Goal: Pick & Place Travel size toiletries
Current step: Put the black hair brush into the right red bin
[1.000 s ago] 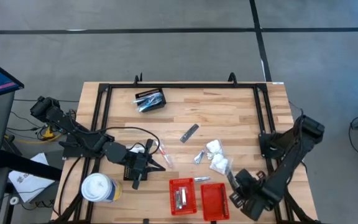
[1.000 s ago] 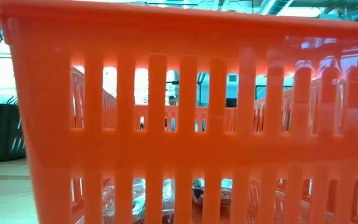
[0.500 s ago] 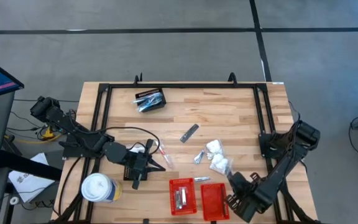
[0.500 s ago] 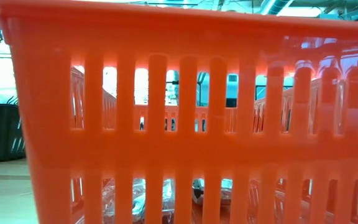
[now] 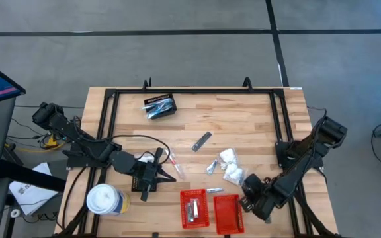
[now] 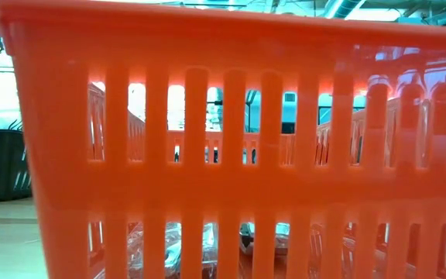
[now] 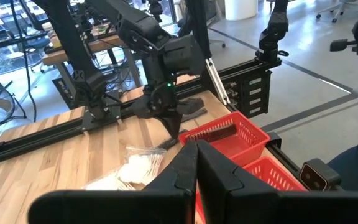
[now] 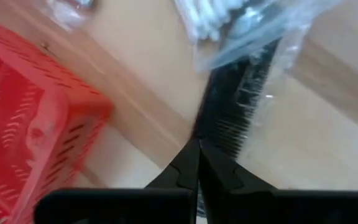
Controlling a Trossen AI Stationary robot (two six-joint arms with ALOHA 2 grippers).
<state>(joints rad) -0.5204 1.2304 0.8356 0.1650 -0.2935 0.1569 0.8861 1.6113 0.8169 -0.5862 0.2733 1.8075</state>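
Note:
Travel size toiletries lie loose mid-table: white clear-wrapped packets (image 5: 232, 173), a silvery sachet (image 5: 212, 165), a dark grey stick (image 5: 202, 141) and a thin pinkish tube (image 5: 175, 164). My right gripper (image 5: 246, 194) points down, shut, just beside the packets and the right red basket (image 5: 228, 213). In its wrist view, a dark comb-like item in clear wrap (image 8: 241, 93) lies directly ahead of its tips (image 8: 197, 146). My left gripper (image 5: 159, 173) hovers shut and empty by the pinkish tube. My right gripper comes from above, slanting down, its shut fingertips (image 8: 188, 163) at the near end of the clear-wrapped dark item (image 8: 219, 127), which lies flat on the table. Whether the tips touch or pinch the wrap, I cannot tell.
Two red slotted baskets (image 5: 194, 208) stand at the near edge; one wall (image 6: 223, 139) fills the low view. A black basket (image 5: 160, 106) with items sits at the far side, and a white lidded cup (image 5: 104, 200) at the near left. A black frame rail (image 5: 280, 132) edges the table.
My right gripper has come down and moved away from the near right edge toward the white packets, tipping more steeply downward. The left arm has kept still, and the toiletries lie where they were.

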